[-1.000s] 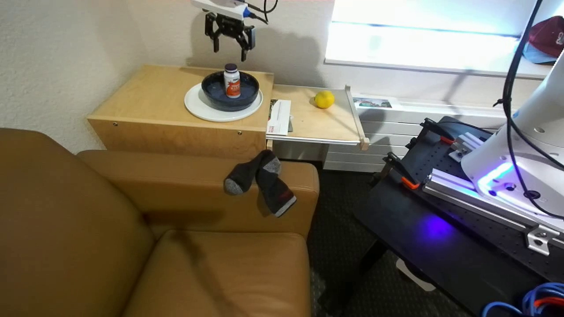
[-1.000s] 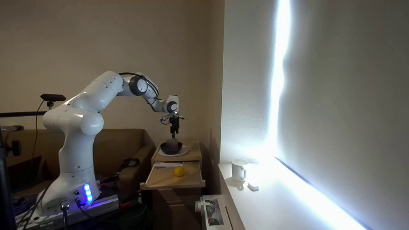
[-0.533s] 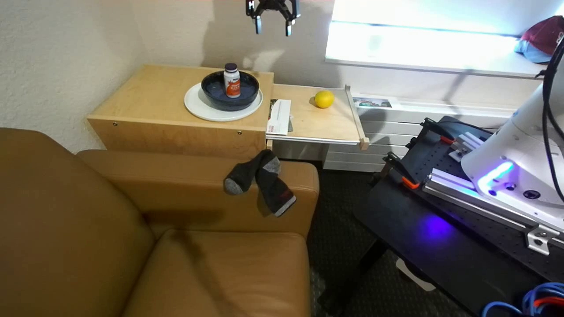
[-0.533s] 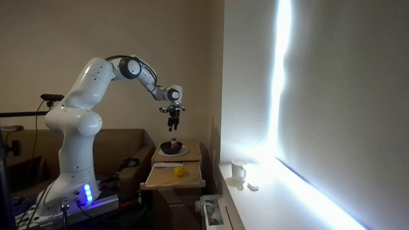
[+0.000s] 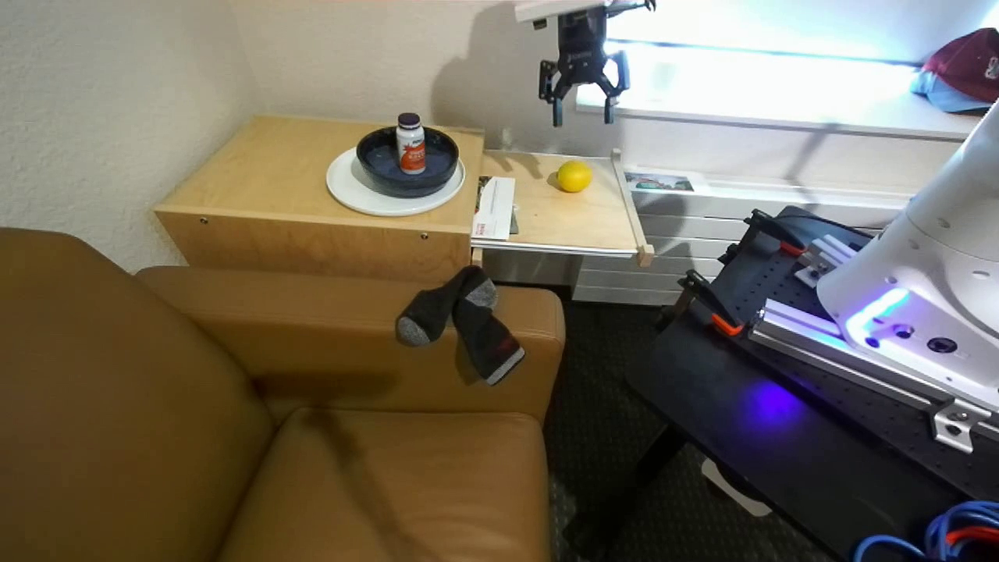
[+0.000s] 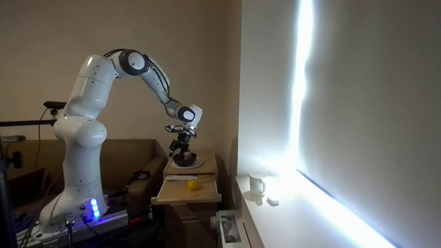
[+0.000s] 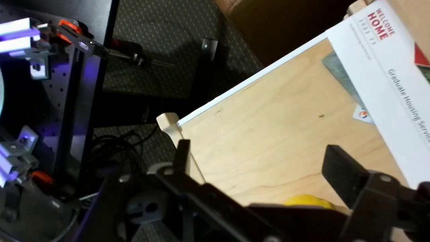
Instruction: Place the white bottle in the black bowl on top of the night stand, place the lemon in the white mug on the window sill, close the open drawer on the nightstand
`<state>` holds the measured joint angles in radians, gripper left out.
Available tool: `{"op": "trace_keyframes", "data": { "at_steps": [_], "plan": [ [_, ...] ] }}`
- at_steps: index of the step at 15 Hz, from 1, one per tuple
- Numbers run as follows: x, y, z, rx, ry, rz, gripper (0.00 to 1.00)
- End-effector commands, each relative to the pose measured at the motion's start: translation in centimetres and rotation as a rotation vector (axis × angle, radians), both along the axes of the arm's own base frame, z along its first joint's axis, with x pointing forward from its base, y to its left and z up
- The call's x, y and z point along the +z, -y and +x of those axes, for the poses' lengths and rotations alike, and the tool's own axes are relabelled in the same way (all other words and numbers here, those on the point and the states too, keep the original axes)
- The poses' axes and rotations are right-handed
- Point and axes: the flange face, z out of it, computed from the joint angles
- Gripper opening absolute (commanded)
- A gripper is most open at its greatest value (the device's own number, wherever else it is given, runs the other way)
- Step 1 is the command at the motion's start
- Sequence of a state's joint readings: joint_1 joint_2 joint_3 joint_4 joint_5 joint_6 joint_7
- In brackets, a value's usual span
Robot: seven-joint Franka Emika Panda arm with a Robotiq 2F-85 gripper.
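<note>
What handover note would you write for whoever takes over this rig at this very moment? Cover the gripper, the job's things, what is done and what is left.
Gripper: open, holding nothing, raised over the open drawer.
Things: white bottle upright in the black bowl, which sits on a white plate on the night stand; lemon in the drawer; white mug on the window sill.
Done: bottle in bowl.
Left: lemon into the mug, then close the drawer.
</note>
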<state>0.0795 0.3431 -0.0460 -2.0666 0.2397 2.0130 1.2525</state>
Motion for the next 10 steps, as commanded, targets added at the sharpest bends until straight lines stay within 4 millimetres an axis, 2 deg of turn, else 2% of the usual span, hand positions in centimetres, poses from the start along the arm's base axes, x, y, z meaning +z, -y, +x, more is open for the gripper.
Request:
{"op": "trace_keyframes", "data": {
  "at_steps": [1, 2, 4, 6, 10],
  "plan": [
    [-1.4, 0.6, -0.8, -0.047, 0.018, 0.012, 1.0],
    [-2.5, 1.0, -1.4, -0.08, 0.035, 0.019, 1.0],
    [-3.2, 1.0, -2.0, -0.098, 0.042, 0.021, 1.0],
    [-3.9, 1.4, -0.5, -0.2, 0.059, -0.114, 1.0],
    [-5.9, 3.7, 0.8, -0.362, 0.09, -0.286, 1.0]
  ]
}}
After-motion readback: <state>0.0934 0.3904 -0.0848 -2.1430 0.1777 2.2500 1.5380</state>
